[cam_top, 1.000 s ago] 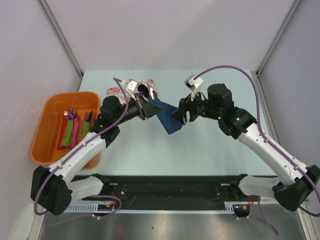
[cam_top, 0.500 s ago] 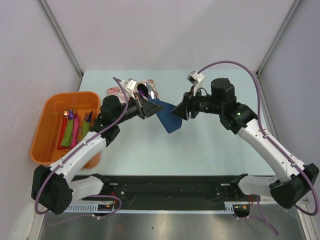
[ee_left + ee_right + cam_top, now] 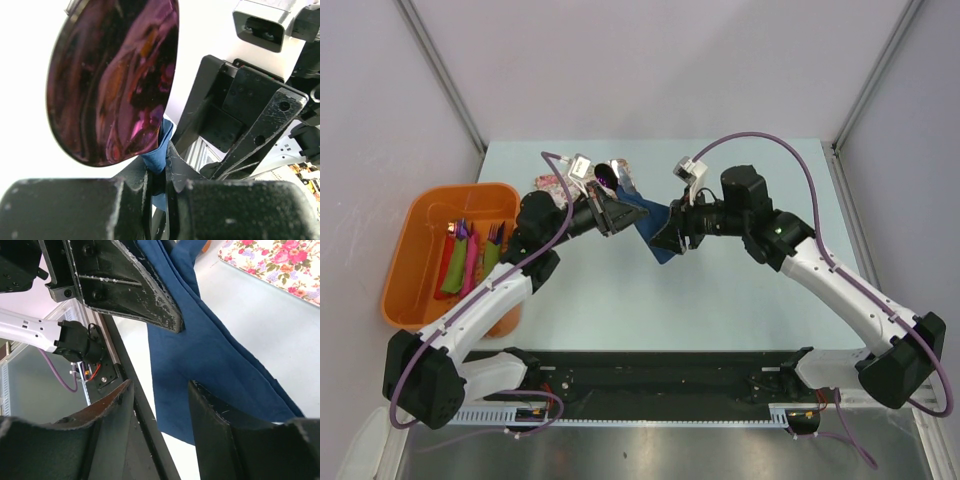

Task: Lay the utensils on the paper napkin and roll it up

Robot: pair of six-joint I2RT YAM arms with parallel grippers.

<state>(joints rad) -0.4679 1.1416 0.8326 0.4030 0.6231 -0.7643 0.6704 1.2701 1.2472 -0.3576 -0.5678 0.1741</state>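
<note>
Inspected all three views: I can read no text, label, brand, number or sign. Nothing legible stands on the paper napkin (image 3: 658, 243), the floral tray (image 3: 280, 260) or the orange bin (image 3: 420, 250).

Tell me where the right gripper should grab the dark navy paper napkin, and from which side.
Probably best to take the dark navy paper napkin at its free lower edge, coming from the right arm's side. The left gripper pinches the upper end, so the sheet drapes down from there; the open right gripper faces that loose edge.
</note>
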